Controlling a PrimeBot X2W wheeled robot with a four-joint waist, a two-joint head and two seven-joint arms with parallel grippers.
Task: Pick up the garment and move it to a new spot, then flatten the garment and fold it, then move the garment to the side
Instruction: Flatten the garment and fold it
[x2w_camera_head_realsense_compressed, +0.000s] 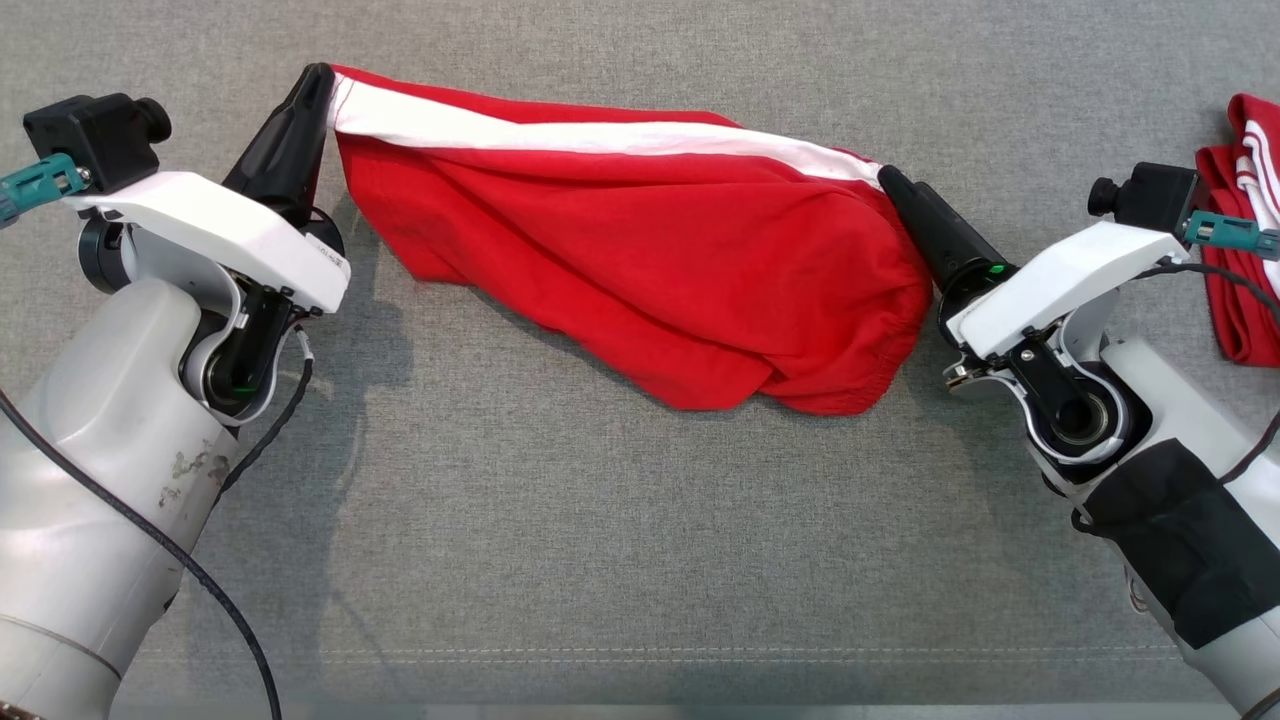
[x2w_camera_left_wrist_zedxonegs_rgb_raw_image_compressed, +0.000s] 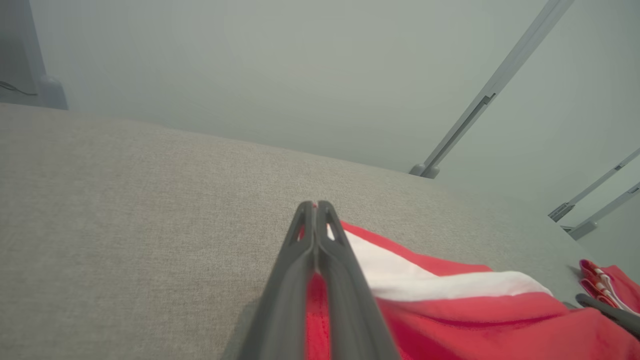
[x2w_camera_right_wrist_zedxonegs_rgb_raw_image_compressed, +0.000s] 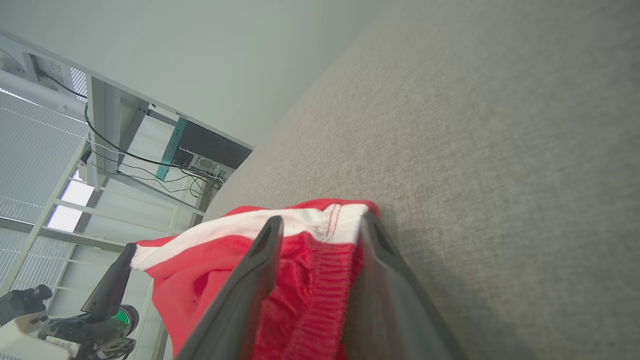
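A red garment (x2w_camera_head_realsense_compressed: 640, 250) with a white stripe along its far edge stretches across the grey cloth-covered table (x2w_camera_head_realsense_compressed: 600, 520) between my two grippers. My left gripper (x2w_camera_head_realsense_compressed: 320, 82) is shut on the garment's left corner; the left wrist view shows its fingers (x2w_camera_left_wrist_zedxonegs_rgb_raw_image_compressed: 316, 206) pressed together with red cloth (x2w_camera_left_wrist_zedxonegs_rgb_raw_image_compressed: 450, 310) between them. At the garment's right end, my right gripper (x2w_camera_head_realsense_compressed: 884, 178) has its fingers (x2w_camera_right_wrist_zedxonegs_rgb_raw_image_compressed: 322, 221) standing apart, with the gathered elastic edge (x2w_camera_right_wrist_zedxonegs_rgb_raw_image_compressed: 320, 260) bunched between them. The garment's lower part sags in folds onto the table.
A second red and white garment (x2w_camera_head_realsense_compressed: 1245, 250) lies folded at the table's right edge, beside my right wrist. The near half of the table is bare grey cloth. Beyond the far edge stand metal frames (x2w_camera_left_wrist_zedxonegs_rgb_raw_image_compressed: 480, 100) and a desk with cables (x2w_camera_right_wrist_zedxonegs_rgb_raw_image_compressed: 150, 150).
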